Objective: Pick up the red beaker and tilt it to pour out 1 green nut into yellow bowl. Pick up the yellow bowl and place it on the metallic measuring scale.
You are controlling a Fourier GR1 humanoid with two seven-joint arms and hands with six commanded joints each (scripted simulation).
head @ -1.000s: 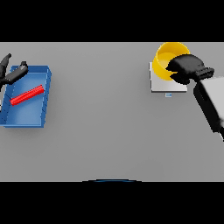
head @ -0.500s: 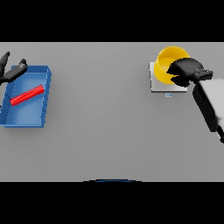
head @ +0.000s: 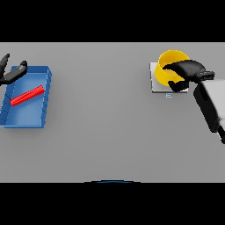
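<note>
The yellow bowl [head: 165, 70] stands on the metallic scale [head: 154, 84] at the far right of the table. My right hand [head: 190, 69] reaches over the bowl's right side, with fingers and thumb curled round its rim; the bowl's inside is partly hidden by the hand. The red beaker [head: 27, 95] lies on its side in a blue tray [head: 45, 101] at the far left. My left hand [head: 12, 74] hovers open over the tray's back left corner, apart from the beaker. No green nut shows.
A small display strip [head: 169, 95] sits at the scale's front edge. The grey table [head: 105, 118] spreads between the tray and the scale.
The bowl has come down a little onto the scale with my right hand still round it. My left hand has drifted slightly left.
</note>
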